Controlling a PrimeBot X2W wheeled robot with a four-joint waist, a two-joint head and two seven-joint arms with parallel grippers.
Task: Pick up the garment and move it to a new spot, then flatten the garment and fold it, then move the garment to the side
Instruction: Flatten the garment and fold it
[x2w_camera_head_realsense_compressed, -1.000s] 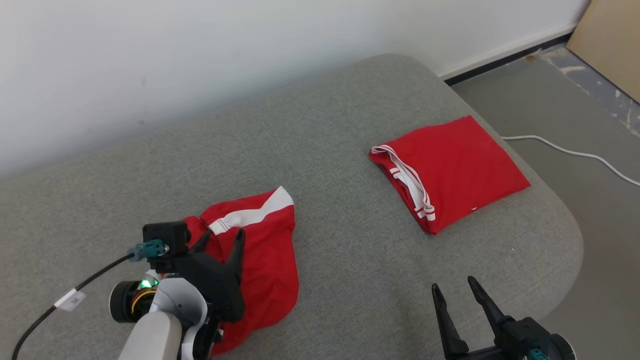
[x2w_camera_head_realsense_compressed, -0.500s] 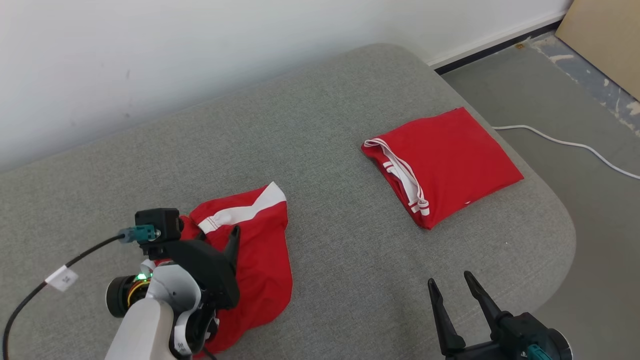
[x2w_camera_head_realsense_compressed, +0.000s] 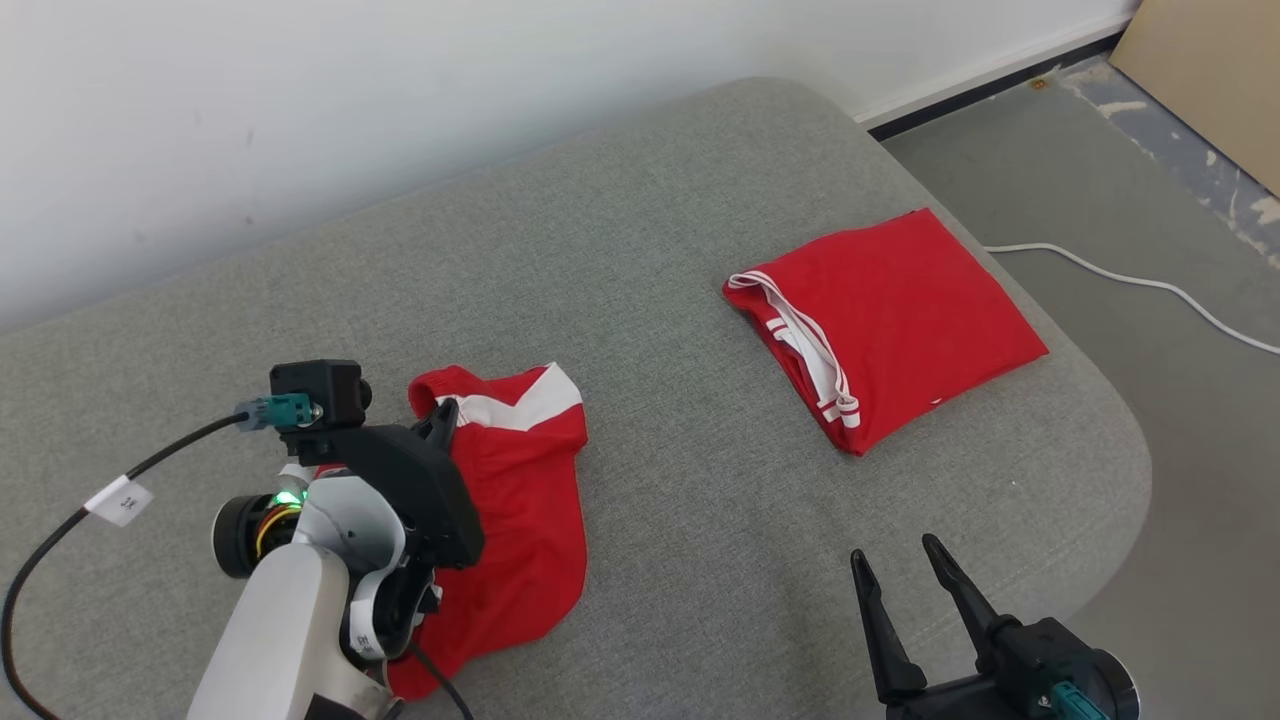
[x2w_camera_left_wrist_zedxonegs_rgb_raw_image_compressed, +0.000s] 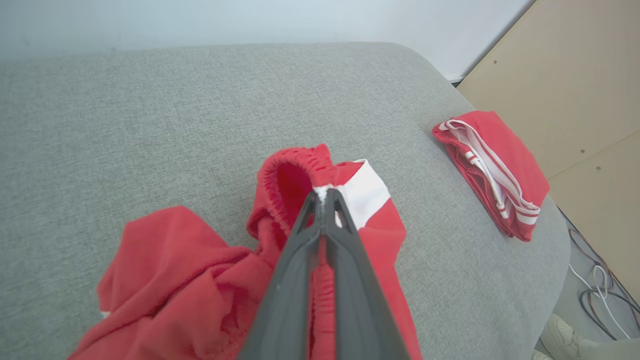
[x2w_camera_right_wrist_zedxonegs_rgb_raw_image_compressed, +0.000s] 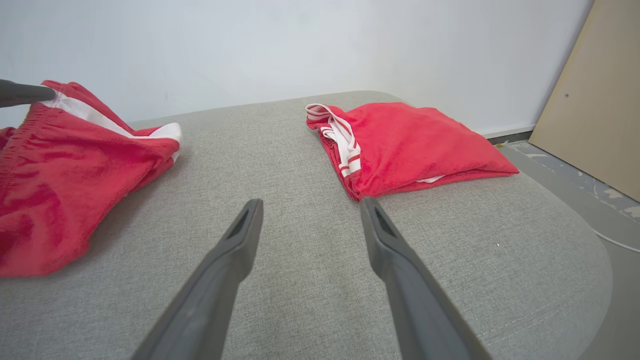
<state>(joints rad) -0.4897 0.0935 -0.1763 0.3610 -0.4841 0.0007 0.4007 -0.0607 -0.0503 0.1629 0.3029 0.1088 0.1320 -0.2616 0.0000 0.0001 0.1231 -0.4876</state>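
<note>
The crumpled red garment (x2w_camera_head_realsense_compressed: 525, 500) lies on the near left part of the grey cushion (x2w_camera_head_realsense_compressed: 640, 240). The left gripper (x2w_camera_left_wrist_zedxonegs_rgb_raw_image_compressed: 324, 194) is clamped on its waistband (x2w_camera_left_wrist_zedxonegs_rgb_raw_image_compressed: 292, 170) right where the elastic meets the white band, so that edge stands up from the surface in a small arch while the rest lies slack. The right gripper (x2w_camera_head_realsense_compressed: 893, 550) hangs released, jaws apart and holding nothing, near the front edge of the cushion and well apart from the cloth. A second, folded garment (x2w_camera_head_realsense_compressed: 900, 320) rests at the far right of the cushion. The step in hand looks like the pick-up, with the grasp made and the lift to come. The bite sits out at the fingertips and takes only a thin fold of the waistband, so a slow, straight rise seems wise, letting the weight come on gradually so that the fabric does not slip out. It is best to carry sideways only once the trailing cloth hangs free, or it may drag and bunch. The bare stretch of cushion between the two red pieces looks the natural new spot; stay clear of the folded garment so it is not disturbed. Lowering the cloth while drawing the waistband away from the hem should lay it out longer and ease the flattening
</note>
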